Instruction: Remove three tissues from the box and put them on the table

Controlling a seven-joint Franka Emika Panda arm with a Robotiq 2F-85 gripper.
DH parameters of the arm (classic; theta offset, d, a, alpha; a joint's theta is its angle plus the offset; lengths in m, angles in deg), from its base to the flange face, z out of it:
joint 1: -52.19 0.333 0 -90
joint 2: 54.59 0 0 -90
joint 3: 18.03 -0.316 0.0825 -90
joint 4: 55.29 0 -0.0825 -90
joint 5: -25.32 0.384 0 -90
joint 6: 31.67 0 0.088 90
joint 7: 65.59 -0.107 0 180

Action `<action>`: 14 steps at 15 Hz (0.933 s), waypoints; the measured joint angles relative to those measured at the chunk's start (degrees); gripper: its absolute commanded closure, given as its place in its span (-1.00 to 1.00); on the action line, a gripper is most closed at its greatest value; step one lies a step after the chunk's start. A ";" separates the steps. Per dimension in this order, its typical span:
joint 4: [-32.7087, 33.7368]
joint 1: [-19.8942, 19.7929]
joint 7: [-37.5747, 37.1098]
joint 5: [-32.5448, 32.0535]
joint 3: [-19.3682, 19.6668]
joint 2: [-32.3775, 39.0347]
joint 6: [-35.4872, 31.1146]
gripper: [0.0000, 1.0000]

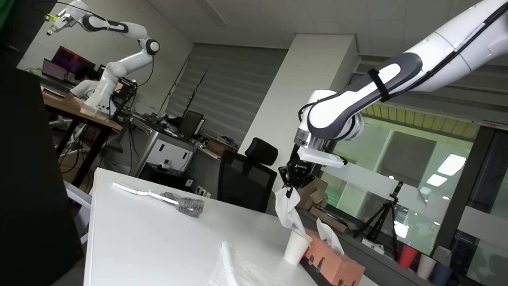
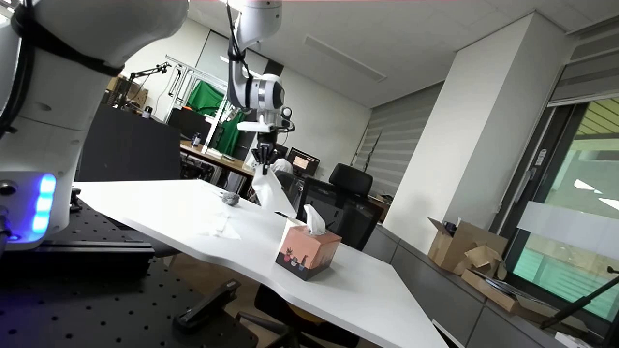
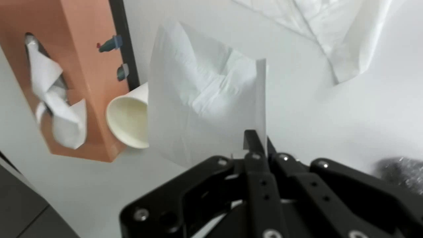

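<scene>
My gripper (image 3: 259, 142) is shut on a white tissue (image 3: 205, 99), which hangs above the table; the held tissue also shows in both exterior views (image 1: 286, 206) (image 2: 272, 191). The orange tissue box (image 3: 84, 49) stands on the white table (image 1: 166, 238), to the left in the wrist view; it also shows in both exterior views (image 1: 333, 264) (image 2: 309, 249). Another tissue (image 3: 46, 72) sticks out of its slot. Crumpled white tissue (image 3: 343, 43) lies on the table at the upper right of the wrist view; I cannot tell how many pieces.
A white paper cup (image 3: 127, 120) stands beside the box; it shows in an exterior view (image 1: 295, 247). A white-handled brush with a grey head (image 1: 190, 206) lies on the table, its head at the right of the wrist view (image 3: 403, 173). A black chair (image 1: 246, 180) stands behind the table.
</scene>
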 measured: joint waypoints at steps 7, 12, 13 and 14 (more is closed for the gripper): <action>-8.38 1.49 6.87 0.07 -7.54 2.40 2.94 0.72; -11.13 1.99 11.47 0.13 -10.06 5.78 3.31 -0.07; -11.39 2.00 12.28 0.16 -10.44 6.34 3.56 -0.20; -11.56 2.02 13.04 0.17 -10.71 6.80 3.98 -0.35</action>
